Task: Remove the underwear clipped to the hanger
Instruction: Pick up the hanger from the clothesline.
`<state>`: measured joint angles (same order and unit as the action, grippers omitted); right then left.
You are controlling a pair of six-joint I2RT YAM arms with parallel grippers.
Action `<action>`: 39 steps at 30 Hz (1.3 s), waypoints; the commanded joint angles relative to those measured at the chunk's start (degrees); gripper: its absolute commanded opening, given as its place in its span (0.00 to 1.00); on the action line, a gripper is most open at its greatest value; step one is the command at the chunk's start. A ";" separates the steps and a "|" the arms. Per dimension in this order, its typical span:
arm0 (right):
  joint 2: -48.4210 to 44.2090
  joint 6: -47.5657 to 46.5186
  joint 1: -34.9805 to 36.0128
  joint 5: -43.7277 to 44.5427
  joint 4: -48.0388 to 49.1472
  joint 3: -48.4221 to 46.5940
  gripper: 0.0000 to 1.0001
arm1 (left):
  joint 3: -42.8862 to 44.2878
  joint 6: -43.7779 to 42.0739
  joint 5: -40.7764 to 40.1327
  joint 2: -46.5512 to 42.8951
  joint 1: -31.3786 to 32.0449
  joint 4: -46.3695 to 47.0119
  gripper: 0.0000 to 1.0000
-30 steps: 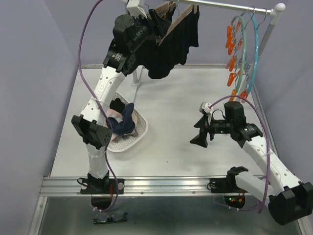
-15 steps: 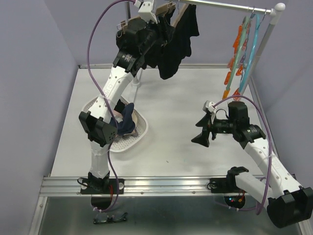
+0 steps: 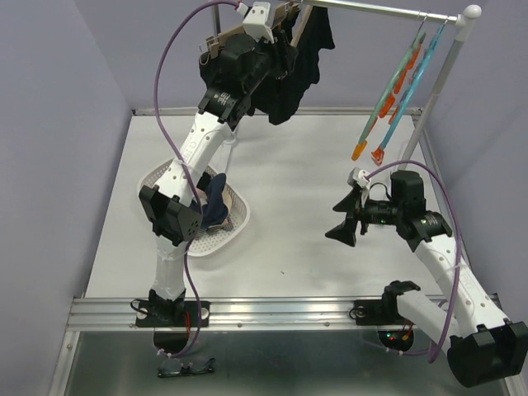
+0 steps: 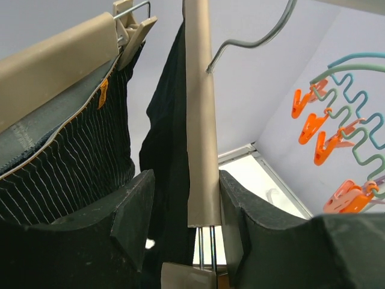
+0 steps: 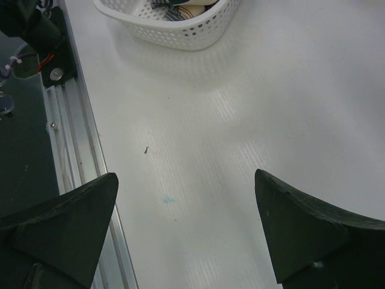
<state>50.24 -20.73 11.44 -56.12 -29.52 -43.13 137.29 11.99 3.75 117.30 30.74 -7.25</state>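
High at the back rail, my left gripper point(image 3: 276, 54) reaches in among the hanging clothes. In the left wrist view its jaws point(image 4: 186, 180) straddle a tan hanger point(image 4: 198, 120) and the black underwear point(image 4: 165, 144) hanging from it. One finger point(image 4: 240, 223) lies against the bar's right side, while the other finger point(image 4: 132, 217) stands apart with black cloth between. A second tan hanger point(image 4: 54, 66) clips pinstriped dark underwear point(image 4: 72, 162). From above, the black underwear point(image 3: 293, 82) hangs under the rail. My right gripper point(image 3: 342, 223) point(image 5: 186, 176) hovers open over the table, empty.
A white basket point(image 3: 235, 227) point(image 5: 180, 33) holding navy and other cloth pieces sits on the table's left. Teal wavy hangers with orange clips point(image 3: 396, 82) point(image 4: 325, 132) hang slanted from the rail point(image 3: 379, 11) at the right. Its post point(image 3: 450, 62) stands at the far right.
My left arm has lowered and pushed right into the hangers, its jaws narrowing. The black underwear swung up and right, and the teal clip hangers swung to a slant. The right arm barely moved.
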 commanded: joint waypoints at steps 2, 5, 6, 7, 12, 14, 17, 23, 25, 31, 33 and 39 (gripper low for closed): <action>-0.93 0.52 -0.98 -2.07 1.92 0.16 1.00 | 3.16 -2.06 -0.85 0.30 0.20 2.24 0.56; -0.93 0.60 -1.16 -2.15 1.92 0.16 1.00 | 3.59 -2.32 -1.20 0.83 0.19 2.32 0.55; -1.02 0.52 -1.33 -2.15 1.92 0.24 1.00 | 3.94 -2.23 -1.20 1.35 0.20 2.32 0.54; -1.02 0.60 -1.33 -2.15 1.92 0.24 1.00 | 4.12 -2.32 -1.03 1.53 0.20 2.41 0.54; -1.20 0.60 -1.69 -2.24 1.83 0.16 1.00 | 5.26 -1.88 -0.67 2.85 0.19 3.03 0.46; -1.37 0.60 -1.86 -2.24 1.83 0.24 1.00 | 5.53 -1.71 -0.32 2.94 0.20 3.38 0.39; -1.46 0.60 -2.12 -2.33 1.83 0.24 1.00 | 5.97 -1.35 0.03 3.03 0.20 3.90 0.18; -1.55 0.69 -2.48 -2.59 1.83 0.16 1.00 | 6.49 0.23 0.82 2.24 0.20 5.92 0.00; -1.63 0.69 -2.65 -2.68 1.83 0.24 1.00 | 6.58 0.84 1.26 1.80 0.28 6.45 0.00; -1.90 0.78 -3.00 -2.86 1.83 0.24 1.00 | 6.58 2.16 2.75 0.04 0.63 10.05 0.00; -1.99 0.78 -3.09 -2.94 1.83 0.24 1.00 | 6.58 1.73 3.02 -0.75 0.90 10.67 0.00; -2.07 0.78 -3.27 -2.94 1.83 0.16 1.00 | 6.32 1.20 3.72 -2.86 1.95 11.55 0.00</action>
<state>49.34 -20.53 8.69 -57.63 -29.52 -43.13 139.90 13.50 6.00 120.95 31.83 -2.59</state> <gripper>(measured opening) 0.999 0.244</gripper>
